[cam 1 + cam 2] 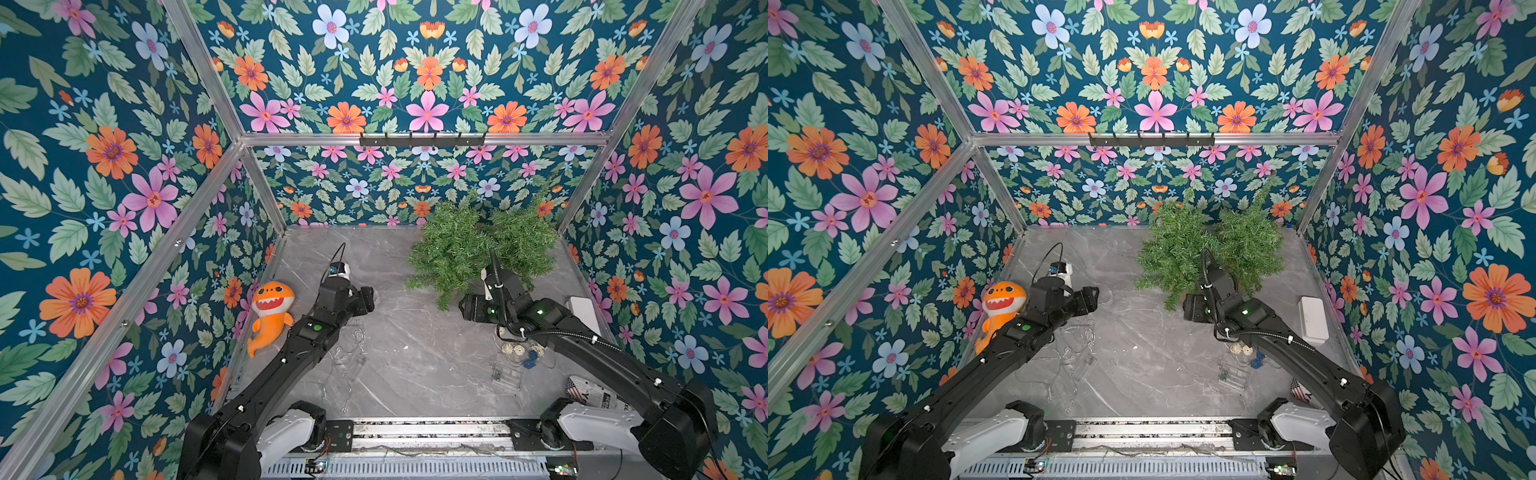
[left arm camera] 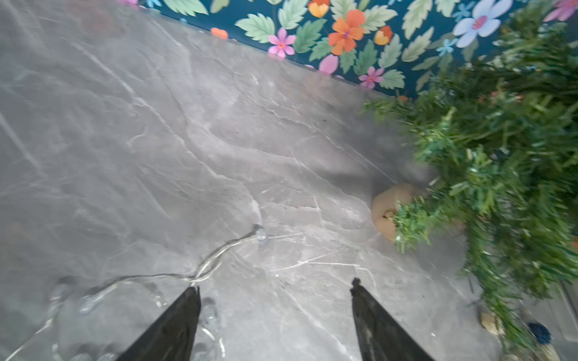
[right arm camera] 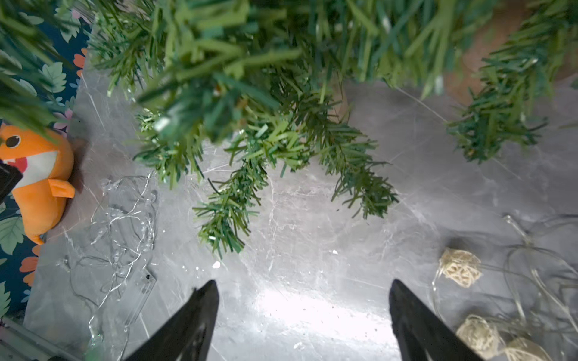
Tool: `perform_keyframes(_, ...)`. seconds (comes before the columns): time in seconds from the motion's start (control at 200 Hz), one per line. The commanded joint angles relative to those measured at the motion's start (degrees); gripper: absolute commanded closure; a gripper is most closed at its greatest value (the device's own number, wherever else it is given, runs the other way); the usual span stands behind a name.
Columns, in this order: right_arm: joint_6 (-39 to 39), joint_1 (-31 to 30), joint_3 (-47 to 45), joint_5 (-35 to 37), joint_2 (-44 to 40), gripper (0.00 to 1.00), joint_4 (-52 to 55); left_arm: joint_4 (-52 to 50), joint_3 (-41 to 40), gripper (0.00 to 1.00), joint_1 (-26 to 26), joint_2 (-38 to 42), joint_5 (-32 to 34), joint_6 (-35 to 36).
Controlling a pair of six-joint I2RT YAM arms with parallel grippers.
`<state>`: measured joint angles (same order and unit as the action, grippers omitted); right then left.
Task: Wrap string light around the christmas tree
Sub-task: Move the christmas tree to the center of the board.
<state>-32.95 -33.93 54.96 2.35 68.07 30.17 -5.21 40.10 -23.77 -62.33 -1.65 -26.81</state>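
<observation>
Jaws on both arms stand apart with nothing between them: the left gripper (image 2: pixel 275 286) hovers well above the grey table (image 2: pixel 156 140), with a strand of the string light (image 2: pixel 219 259) lying below, and the right gripper (image 3: pixel 303 283) hangs under the lower branches of the christmas tree (image 1: pixel 453 245). Most of the string light lies on the table as a loose tangle of clear wire beneath the left arm, well apart from the tree, which stands at the back of the table toward the right with a second tree (image 1: pixel 523 237) just beside it. Nothing is wrapped yet. A missed pinch looks the likeliest failure, since the wire is thin, lies flat and is nearly colourless against the marble, so the jaws may close on bare table. If a strand is caught, the tangle may rise as one clump and drag its clear battery case (image 3: pixel 139 293) along, pulling the wire taut or out of the grip. Carried across, the wire could snag on the drooping branch tips, and with so small a pot (image 2: pixel 387 206) the tree may well tip. A separate ball string (image 3: pixel 459 272) lies near the right gripper and could be taken by mistake
</observation>
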Motion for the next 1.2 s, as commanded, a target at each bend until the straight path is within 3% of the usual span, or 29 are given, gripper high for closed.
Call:
perform_keyframes(0.0, -0.4, 0.9, 0.2, -3.9, -0.9, 0.16, 4.2, 4.3, 1.7, 0.24, -1.7, -2.6, -5.9, -0.3)
perform_keyframes(0.13, -0.6, 5.4, -1.2, -9.8, -4.4, 0.17, 3.0, 8.8, 3.6, 0.22, -5.5, -7.3, -9.2, 0.0)
perform_keyframes(0.265, -2.1, 12.8, -3.6, -19.1, -4.7, 0.22, -3.4, 16.7, 5.2, 0.21, -5.7, -13.6, -17.9, -2.1)
perform_keyframes(0.54, 1.2, 13.1, -3.5, -21.1, 0.2, 0.23, -8.2, 31.5, 7.0, 0.23, -5.5, -25.2, -30.8, -10.3)
perform_keyframes(0.935, 3.8, 13.1, -2.7, -21.9, 6.6, 0.24, -12.2, 38.1, 7.4, 0.3, -5.1, -31.9, -31.2, -13.5)
perform_keyframes(1.195, 5.3, 13.1, -2.5, -20.8, 8.4, 0.27, -12.0, 41.8, 8.3, 0.47, -3.3, -35.2, -32.2, -15.2)
